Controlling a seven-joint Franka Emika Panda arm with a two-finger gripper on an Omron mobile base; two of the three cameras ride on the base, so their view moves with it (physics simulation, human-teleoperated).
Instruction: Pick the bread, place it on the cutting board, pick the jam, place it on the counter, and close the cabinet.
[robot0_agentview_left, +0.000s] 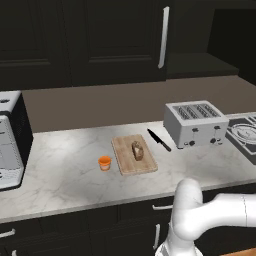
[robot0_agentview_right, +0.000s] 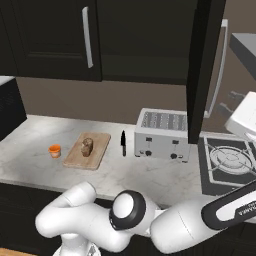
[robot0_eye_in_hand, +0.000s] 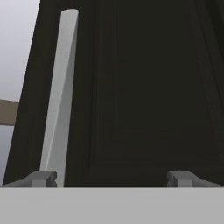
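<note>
Hand view: gripper (robot0_eye_in_hand: 112, 178) spread wide, empty, facing the dark wall cabinet door (robot0_eye_in_hand: 144, 87) (silver bar handle (robot0_eye_in_hand: 59, 96) at left). Small brown bread piece (robot0_agentview_left: 137, 150) lies on the light wooden cutting board (robot0_agentview_left: 126, 164); squat orange jam jar (robot0_agentview_left: 104, 163) stands beside it on the marbled white-grey worktop (robot0_agentview_left: 60, 175).

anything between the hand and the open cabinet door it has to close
Nothing visible. The open hand faces the cabinet door panel directly, with the silver handle beside its left finger and no object between them.

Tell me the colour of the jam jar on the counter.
Orange; the jam shows best in the left base view.
</note>
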